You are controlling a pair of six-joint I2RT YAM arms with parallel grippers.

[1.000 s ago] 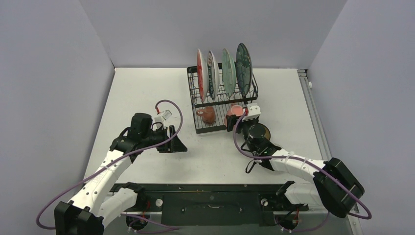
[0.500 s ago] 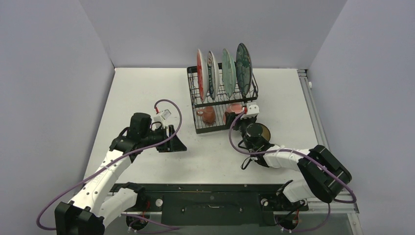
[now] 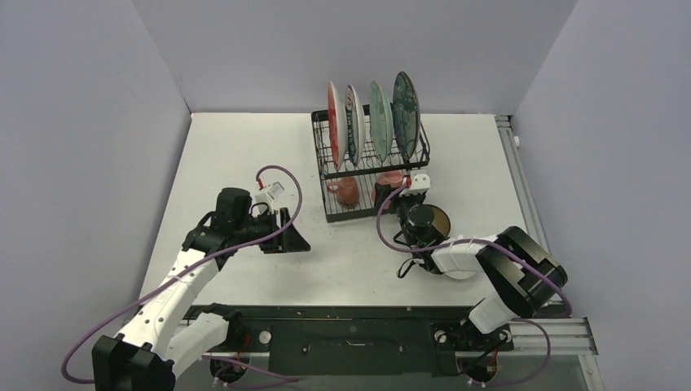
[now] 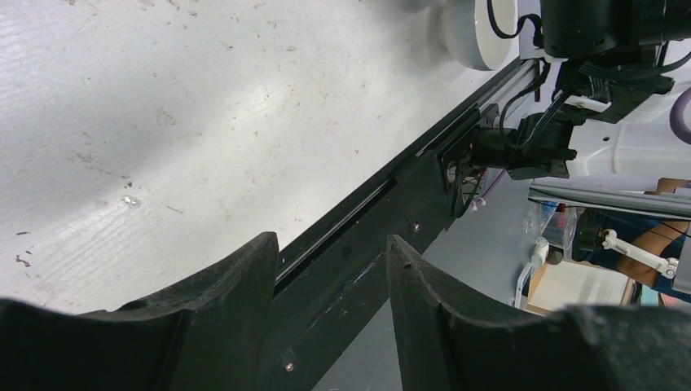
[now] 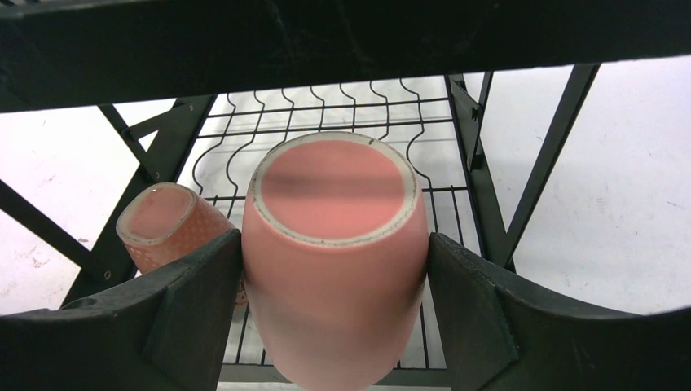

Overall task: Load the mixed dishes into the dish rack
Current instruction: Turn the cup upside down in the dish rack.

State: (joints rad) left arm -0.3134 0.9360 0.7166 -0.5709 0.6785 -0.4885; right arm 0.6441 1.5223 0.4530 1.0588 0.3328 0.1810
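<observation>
The left gripper (image 4: 332, 244) hangs half-open and empty, arm (image 3: 187, 269) bent — the right gripper (image 5: 334, 269) clasps the pink mug (image 5: 330, 187).

The table (image 3: 244, 163) is overlooked from above-behind; the dish rack (image 3: 368, 163) is shared, close-up, with the right wrist view.

Black wire dish rack (image 3: 371, 167), upper centre of overhead view: red-orange plate (image 3: 333, 114), white plate (image 3: 353, 116), light green plate (image 3: 380, 110) and dark teal plate (image 3: 406, 103) upright in top slots, left to right; pink mug (image 5: 334, 252) base-up over lower grid, speckled orange mug (image 5: 167, 224) base-up at its left.
</observation>
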